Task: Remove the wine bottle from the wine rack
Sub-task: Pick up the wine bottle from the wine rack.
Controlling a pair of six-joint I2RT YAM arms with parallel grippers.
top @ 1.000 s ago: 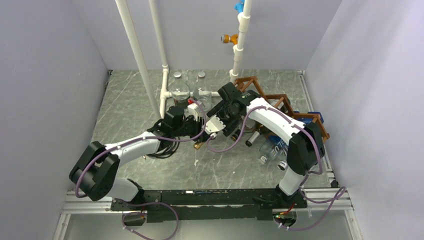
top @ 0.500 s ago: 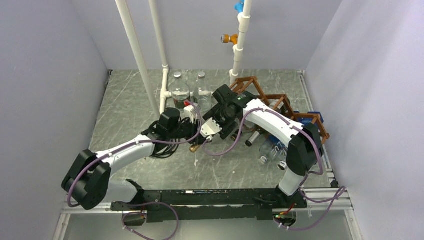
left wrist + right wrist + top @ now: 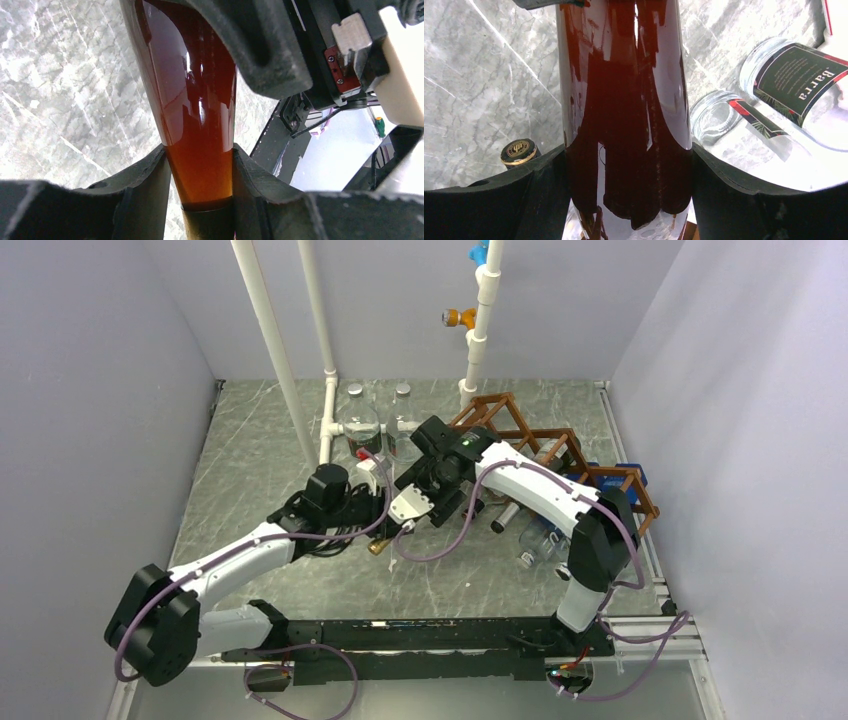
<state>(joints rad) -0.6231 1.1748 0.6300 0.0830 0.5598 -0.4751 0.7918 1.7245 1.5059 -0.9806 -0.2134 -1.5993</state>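
**Operator:** Grey marbled table, lilac walls. So where was the wine bottle?

**Observer:** Your wine bottle was held over the table, left of the wine rack, stretched between your two grippers. Its gold-capped end pointed toward your near left. Your right arm hid the base from above, so I could not tell whether it was fully clear of the wooden frame.

**Operator:** And my fingers?

**Observer:** Your left gripper was clamped on the neck, just above the dark foil. Both fingers pressed against the amber glass. Your right gripper was closed around the wide, dark body, one finger on each side and no gap showing.

**Operator:** What lay around it?

**Observer:** A black cap with a gold top showed just beside your right gripper's finger. Two clear bottles lay on the table at the rack's near side. Two silver-capped bottles stood upright at the back, next to the white pipes.
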